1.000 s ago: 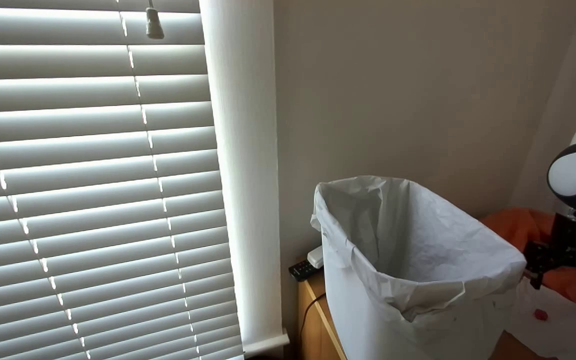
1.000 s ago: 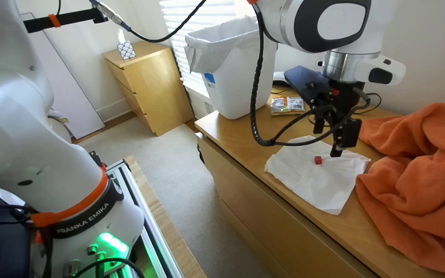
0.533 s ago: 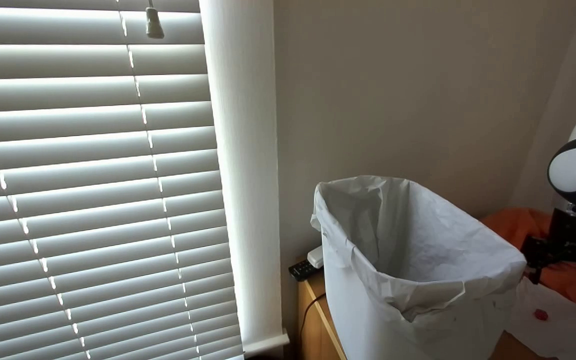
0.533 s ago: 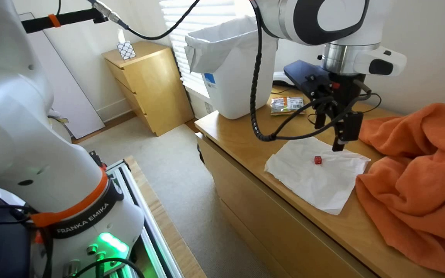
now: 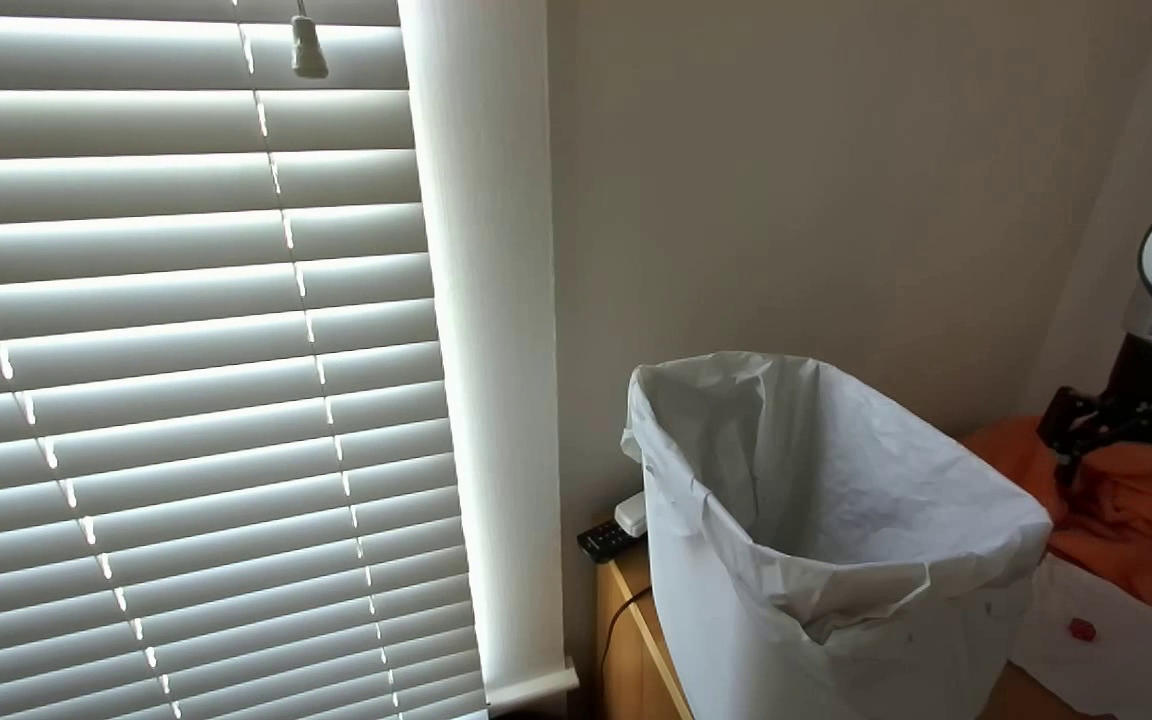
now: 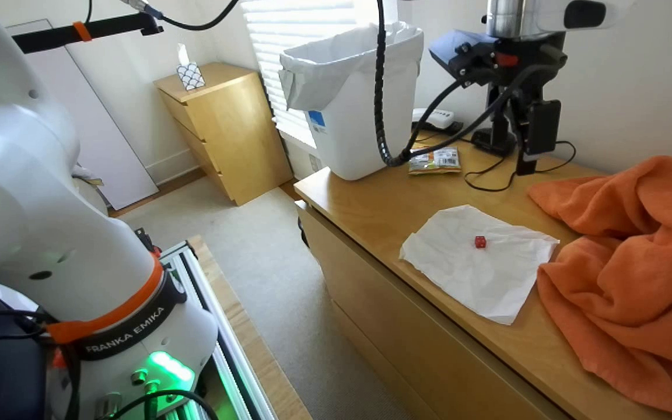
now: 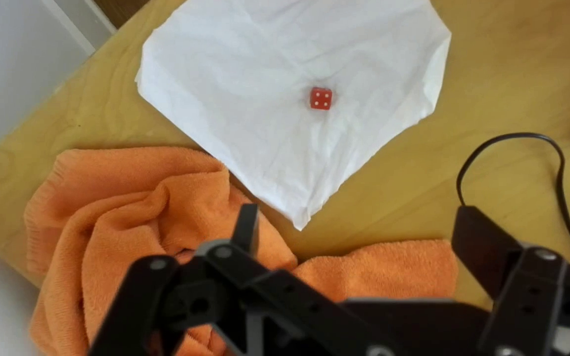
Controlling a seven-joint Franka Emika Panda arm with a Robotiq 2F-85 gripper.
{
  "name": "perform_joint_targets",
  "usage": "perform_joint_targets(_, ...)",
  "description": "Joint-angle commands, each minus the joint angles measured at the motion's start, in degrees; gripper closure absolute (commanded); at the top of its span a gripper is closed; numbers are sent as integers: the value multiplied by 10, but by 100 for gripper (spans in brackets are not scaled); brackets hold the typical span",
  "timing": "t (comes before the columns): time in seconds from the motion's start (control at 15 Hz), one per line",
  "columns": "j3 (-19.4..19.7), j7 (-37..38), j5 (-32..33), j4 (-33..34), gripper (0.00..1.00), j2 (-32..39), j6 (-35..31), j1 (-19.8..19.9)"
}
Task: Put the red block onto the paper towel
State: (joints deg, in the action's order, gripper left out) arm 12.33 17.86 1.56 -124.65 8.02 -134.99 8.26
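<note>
The gripper (image 7: 356, 210) hung with its fingers apart. Lower, off to its side — four white pips up — the red block (image 7: 320, 99) lay on the paper towel (image 7: 265, 133). Well away stood the base (image 6: 129, 359), lettered FRANKA EMIKA.

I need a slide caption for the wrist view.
Red block resting on the paper towel, orange cloth beside it, end effector open.

On the dresser (image 6: 371, 204) lie a rumpled orange cloth (image 6: 633, 268), a packet (image 6: 438, 160) and a cord (image 7: 560, 168), with a lined bin (image 6: 347, 128) standing near the packet, blinds (image 6: 301, 20) beyond it, and a tissue box (image 6: 190, 76) on a chest (image 6: 242, 128) well apart.
</note>
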Motion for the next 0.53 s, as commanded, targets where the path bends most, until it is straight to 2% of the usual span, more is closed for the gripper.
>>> perform_joint_targets(0.0,1,63,31,-13,0,-37,28,-4)
perform_joint_targets(0.2,-2,95,48,-15,0,-48,36,-2)
perform_joint_targets(0.47,-6,79,31,1,0,-33,26,3)
